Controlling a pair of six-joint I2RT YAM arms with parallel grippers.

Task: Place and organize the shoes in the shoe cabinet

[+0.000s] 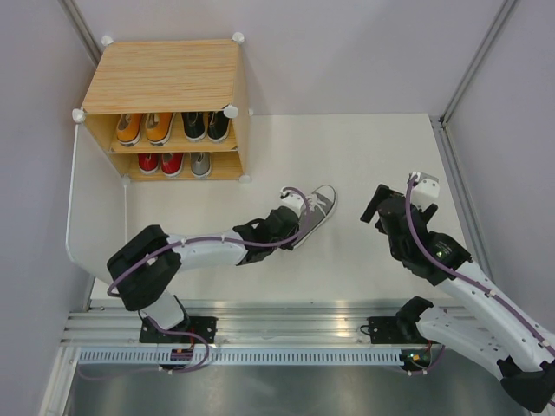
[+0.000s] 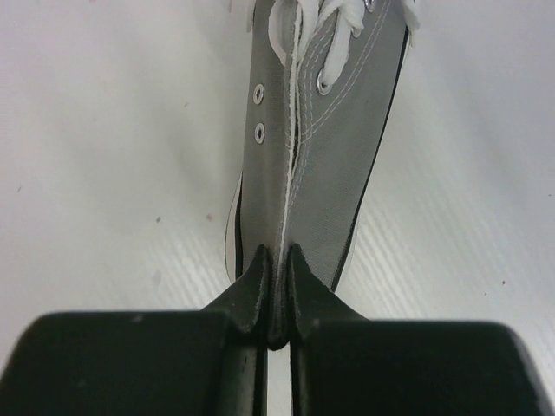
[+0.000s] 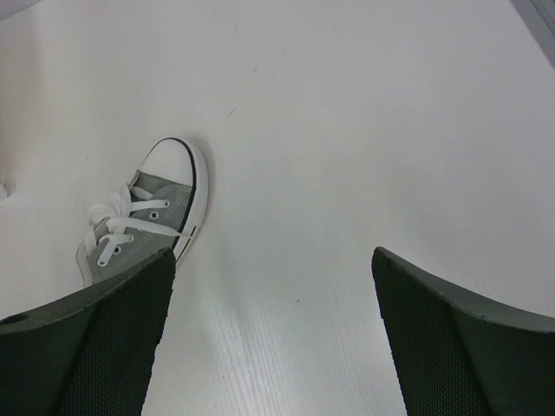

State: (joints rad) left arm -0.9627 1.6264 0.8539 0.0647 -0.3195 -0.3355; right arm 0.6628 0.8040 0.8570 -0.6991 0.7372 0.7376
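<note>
Left pincer (image 2: 276,260) pinches the grey sneaker (image 1: 317,206) at its heel; toe points diagonally far-right; right pincer (image 3: 270,269) spread

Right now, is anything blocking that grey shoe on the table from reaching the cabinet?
Nothing visible does. The left pincer grips the grey shoe by its heel; only bare table lies between it and the open cabinet, where a gap waits beside the shelved grey shoe.
</note>
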